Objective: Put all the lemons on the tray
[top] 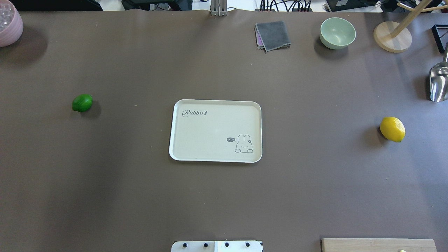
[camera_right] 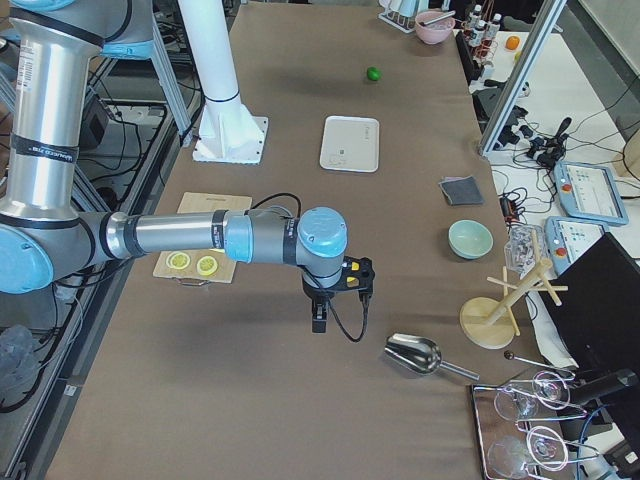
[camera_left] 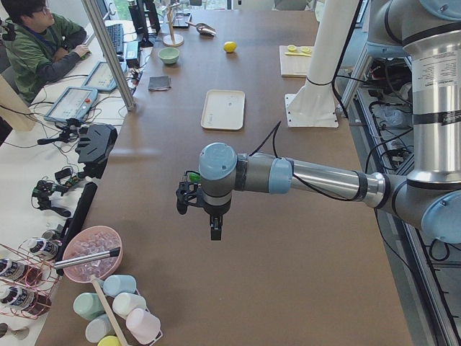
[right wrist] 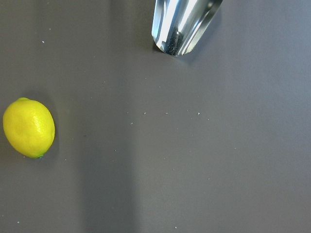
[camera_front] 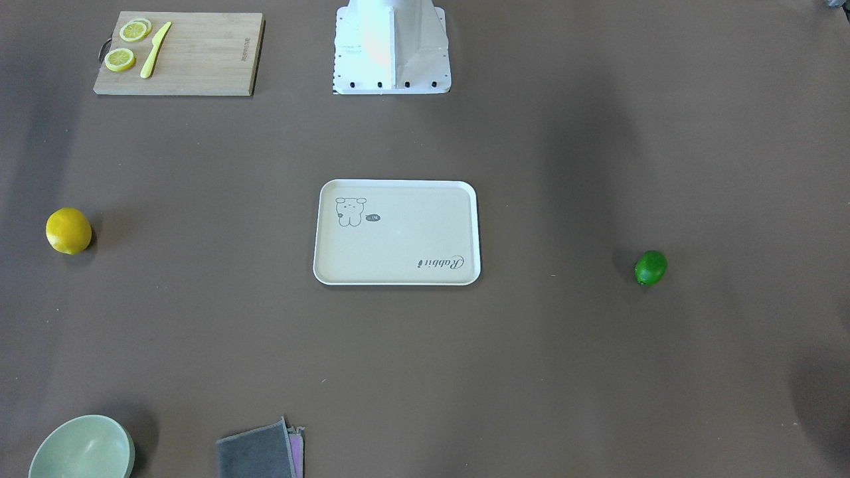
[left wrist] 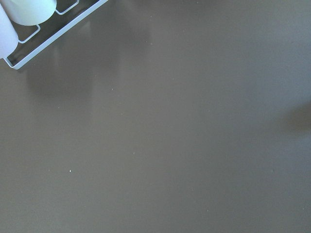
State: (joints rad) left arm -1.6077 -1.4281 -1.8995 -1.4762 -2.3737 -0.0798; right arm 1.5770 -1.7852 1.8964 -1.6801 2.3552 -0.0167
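The cream tray (top: pixel 215 101) lies bare at the table's middle, also in the front view (camera_front: pixel 396 181). The yellow lemon (top: pixel 392 129) lies on the table far to its right; it also shows in the front view (camera_front: pixel 68 230) and the right wrist view (right wrist: pixel 28 127). The green lemon (top: pixel 82 103) lies on the table far to the tray's left; it also shows in the front view (camera_front: pixel 650 267). My left gripper (camera_left: pixel 187 199) hovers over bare table; my right gripper (camera_right: pixel 320 303) hovers by the yellow lemon. Both show only in the side views, so I cannot tell whether they are open or shut.
A wooden cutting board (camera_front: pixel 179 53) with lemon slices and a yellow knife lies by the robot's base. A green bowl (top: pixel 337 33), a grey cloth (top: pixel 273 35), a wooden stand (top: pixel 392 36), a metal scoop (top: pixel 438 82) and a pink bowl (top: pixel 8 24) line the far edge.
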